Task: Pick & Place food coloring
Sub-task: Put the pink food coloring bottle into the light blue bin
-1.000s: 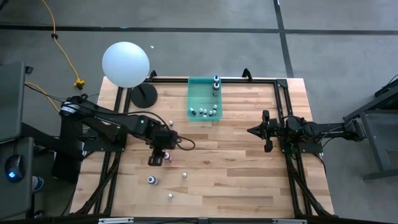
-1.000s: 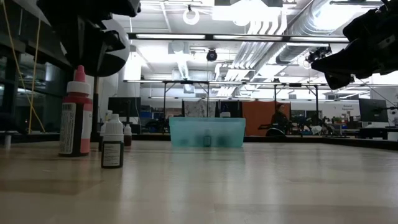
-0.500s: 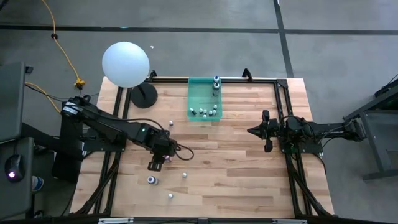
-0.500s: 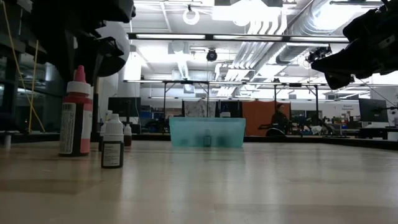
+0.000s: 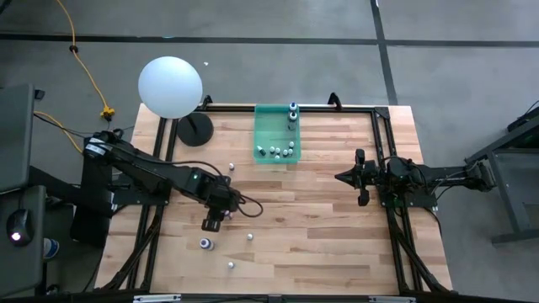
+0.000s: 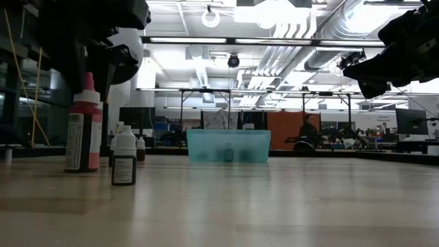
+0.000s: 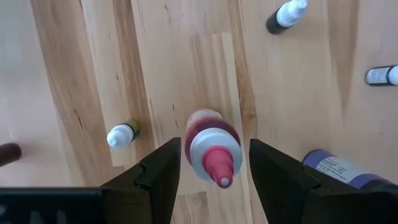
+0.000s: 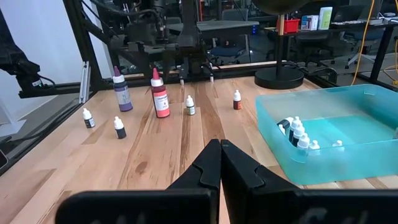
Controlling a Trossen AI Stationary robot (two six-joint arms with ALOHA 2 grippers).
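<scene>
Red-bodied food coloring bottle (image 7: pixel 211 146) stands upright on your wooden table (image 5: pixel 320 210), between the spread, unclenched fingers of your left gripper (image 7: pixel 211 163); your right gripper (image 8: pixel 219 163) waits clenched, empty.

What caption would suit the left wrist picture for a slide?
The left hand, fingers open, poised over an upright red food coloring bottle on the wooden table, smaller bottles scattered around.

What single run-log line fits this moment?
left gripper: open, above upright red bottle, not gripping | right gripper: shut, waiting | teal bin: holds small bottles
</scene>
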